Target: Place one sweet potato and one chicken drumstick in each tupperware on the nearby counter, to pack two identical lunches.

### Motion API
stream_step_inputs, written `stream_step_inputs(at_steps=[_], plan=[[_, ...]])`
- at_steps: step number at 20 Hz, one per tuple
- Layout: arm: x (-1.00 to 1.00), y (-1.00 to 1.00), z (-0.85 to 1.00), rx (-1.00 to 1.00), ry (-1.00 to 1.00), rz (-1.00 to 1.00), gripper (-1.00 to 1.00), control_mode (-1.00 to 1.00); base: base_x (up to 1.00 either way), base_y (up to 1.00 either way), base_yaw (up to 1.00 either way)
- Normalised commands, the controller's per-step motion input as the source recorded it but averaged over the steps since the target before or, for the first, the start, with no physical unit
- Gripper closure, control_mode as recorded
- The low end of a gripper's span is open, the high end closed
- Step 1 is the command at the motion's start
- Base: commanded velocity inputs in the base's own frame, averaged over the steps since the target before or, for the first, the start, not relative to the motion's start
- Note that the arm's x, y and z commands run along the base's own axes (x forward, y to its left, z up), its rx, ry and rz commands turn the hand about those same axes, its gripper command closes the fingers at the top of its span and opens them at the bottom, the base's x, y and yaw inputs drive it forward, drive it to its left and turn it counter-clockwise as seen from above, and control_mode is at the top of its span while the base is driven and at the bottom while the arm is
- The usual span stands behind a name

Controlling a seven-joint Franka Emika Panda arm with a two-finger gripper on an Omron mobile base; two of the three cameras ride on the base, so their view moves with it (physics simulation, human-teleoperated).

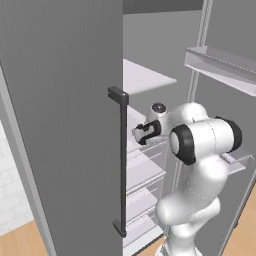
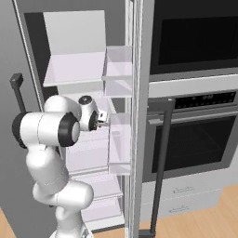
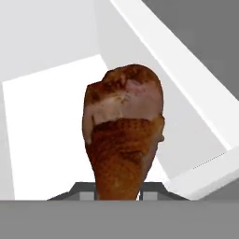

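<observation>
I see an open fridge [image 2: 88,135] with pale shelves [image 2: 76,69], its grey door [image 1: 60,125] and dark handle [image 1: 121,160] at 9 o'clock. Built-in black ovens [image 2: 190,139] sit at 3 o'clock. Wood floor [image 2: 204,223] lies below, white brick wall [image 1: 10,190] far left.

Chicken drumstick [image 3: 123,135] betw. hand [image 3: 119,189] fingers, inside fridge [image 2: 74,69], above shelf [image 3: 51,121].

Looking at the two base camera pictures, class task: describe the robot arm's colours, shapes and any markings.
The glossy white robot arm is built from rounded, bulbous segments, with broad black bands at its joints. One round grey cap with a dark ring sits near the wrist. The black-and-white gripper is small and blocky. No cables or lettering are visible.
</observation>
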Motion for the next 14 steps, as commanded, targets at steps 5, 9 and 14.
stream_step_inputs(at_steps=[5,9,14], plan=[[-1.00,0.00,0.85,0.01,-0.15,0.00,1.00,-1.00,0.00,0.00,0.00],[-1.00,0.00,1.00,0.00,-0.01,0.00,1.00,-1.00,0.00,0.00,0.00],[-1.00,0.00,1.00,0.00,0.07,0.00,1.00,-1.00,0.00,0.00,0.00]])
